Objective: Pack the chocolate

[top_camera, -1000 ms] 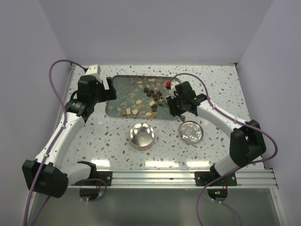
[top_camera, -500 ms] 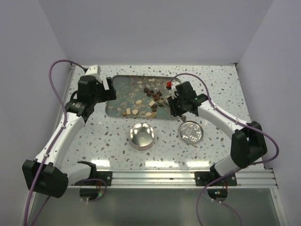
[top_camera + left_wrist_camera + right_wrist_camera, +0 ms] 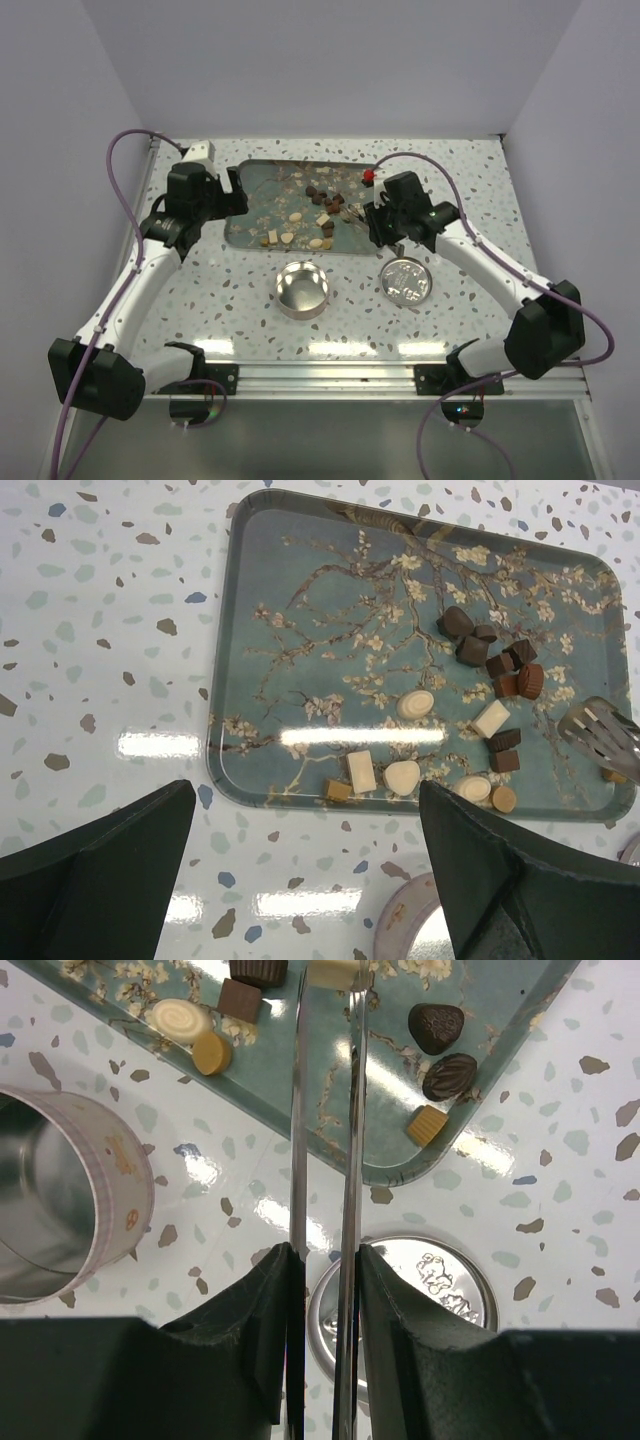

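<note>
As no piece yet shows inside the tin, packing looks barely begun.

- White speckled tabletop: carries everything.
- Rectangular teal tray with a blossom print: lies at the far middle, between the two arms, so both can reach it.
- Left arm: stretched forward from its base, wrist over the tray's left end. Left gripper hovers above the tray's left edge with fingers spread wide and nothing between them. Probably waiting.
- Right arm: elbow swung out, forearm angled in towards the tray's right end.
- Right gripper: pressed together on thin steel tongs, presumably because the pieces are too small for its own fingers.
- Round silver metal tin: stands open just in front of the tray.
- Flat round silver lid: lies beside the tin, apart from it and under the right wrist.
- Tong blades: stand slightly apart, and their tips run out of the right wrist view.
- Small dark, tan and cream chocolate: all but the one in the tongs on the tray, mostly in its right half.
</note>
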Controlling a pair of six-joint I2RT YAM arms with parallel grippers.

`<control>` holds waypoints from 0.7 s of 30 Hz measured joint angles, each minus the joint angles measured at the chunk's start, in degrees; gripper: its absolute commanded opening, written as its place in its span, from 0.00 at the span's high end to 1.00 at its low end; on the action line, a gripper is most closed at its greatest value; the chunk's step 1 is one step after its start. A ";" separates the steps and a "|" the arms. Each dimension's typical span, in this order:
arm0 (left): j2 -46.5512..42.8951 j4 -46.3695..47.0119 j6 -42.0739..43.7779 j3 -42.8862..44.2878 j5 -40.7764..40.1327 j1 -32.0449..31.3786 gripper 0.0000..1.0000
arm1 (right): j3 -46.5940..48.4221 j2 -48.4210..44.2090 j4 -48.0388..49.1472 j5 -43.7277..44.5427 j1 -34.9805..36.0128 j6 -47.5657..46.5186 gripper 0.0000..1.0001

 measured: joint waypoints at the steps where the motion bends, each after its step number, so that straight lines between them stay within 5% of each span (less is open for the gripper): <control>1: -0.02 0.00 0.00 0.00 0.04 0.00 0.00 | 0.00 -0.31 -0.17 0.00 0.07 0.00 0.77; 21: -6.01 -2.34 -0.90 -4.37 1.57 0.00 0.00 | 0.98 -11.93 -6.29 1.66 14.08 5.66 0.77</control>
